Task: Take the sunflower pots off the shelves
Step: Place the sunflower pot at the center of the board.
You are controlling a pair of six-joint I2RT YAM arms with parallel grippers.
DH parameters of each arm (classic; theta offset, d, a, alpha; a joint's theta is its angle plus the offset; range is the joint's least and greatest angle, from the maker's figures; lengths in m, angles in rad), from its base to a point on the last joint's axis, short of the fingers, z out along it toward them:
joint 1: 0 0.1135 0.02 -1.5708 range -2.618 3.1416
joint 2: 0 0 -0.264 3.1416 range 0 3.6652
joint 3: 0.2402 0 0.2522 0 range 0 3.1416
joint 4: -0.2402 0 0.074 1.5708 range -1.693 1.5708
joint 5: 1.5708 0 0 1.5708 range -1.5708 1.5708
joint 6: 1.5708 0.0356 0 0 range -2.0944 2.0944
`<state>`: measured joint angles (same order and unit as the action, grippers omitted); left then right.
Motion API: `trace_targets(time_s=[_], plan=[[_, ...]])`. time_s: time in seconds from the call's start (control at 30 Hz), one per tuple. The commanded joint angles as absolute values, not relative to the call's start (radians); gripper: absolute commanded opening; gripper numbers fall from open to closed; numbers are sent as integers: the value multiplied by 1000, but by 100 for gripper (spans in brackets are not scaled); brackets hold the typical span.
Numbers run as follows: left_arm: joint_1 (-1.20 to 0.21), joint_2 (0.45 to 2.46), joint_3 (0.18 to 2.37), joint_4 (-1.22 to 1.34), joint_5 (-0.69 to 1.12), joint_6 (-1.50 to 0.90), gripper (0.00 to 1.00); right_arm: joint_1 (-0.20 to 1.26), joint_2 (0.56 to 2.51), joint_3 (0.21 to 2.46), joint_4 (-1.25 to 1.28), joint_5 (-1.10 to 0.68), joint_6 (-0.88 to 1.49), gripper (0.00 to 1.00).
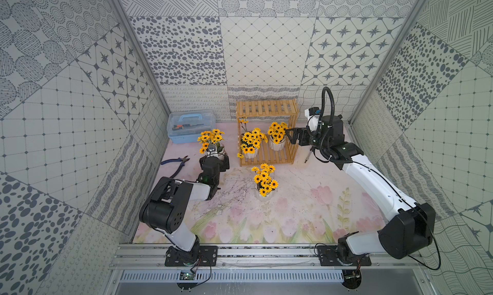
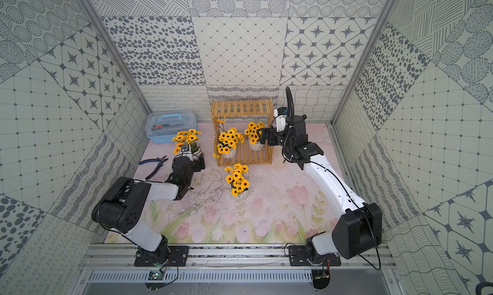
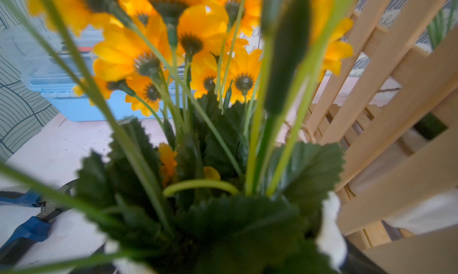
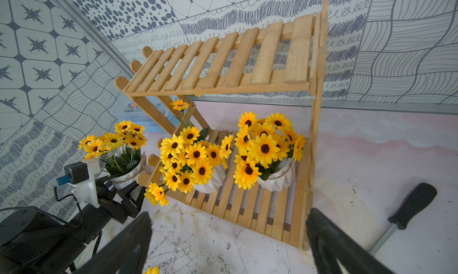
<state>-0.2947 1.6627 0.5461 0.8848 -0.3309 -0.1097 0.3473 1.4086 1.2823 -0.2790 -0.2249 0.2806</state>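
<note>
Two sunflower pots (image 4: 278, 178) sit on the rack's (image 4: 218, 87) lower shelf; the right claw (image 4: 229, 217), jaws spread wide, faces them, apparently readying a grab; the left claw (image 4: 127, 194) flanks a third pot (image 4: 125, 177) just beside the rack, grip impossible to tell; a fourth pot (image 1: 262, 196) stands in front.

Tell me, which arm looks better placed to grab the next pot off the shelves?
The right. The right gripper is open and faces the nearer shelf pot from close by. The left gripper is around another pot, already off the shelves and beside them, so it looks occupied.
</note>
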Motion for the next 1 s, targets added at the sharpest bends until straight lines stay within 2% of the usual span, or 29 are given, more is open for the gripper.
trace_targets(time_s=[0.0, 0.77, 0.97], plan=[[-287, 1724, 570, 1136, -360, -152, 0, 351, 1384, 1272, -234, -230, 269, 98], [-288, 1807, 595, 1075, -308, -239, 0, 351, 1406, 1289, -222, -251, 282, 98], [-289, 1788, 621, 988, -285, -245, 0, 351, 1401, 1285, -224, -249, 282, 98]])
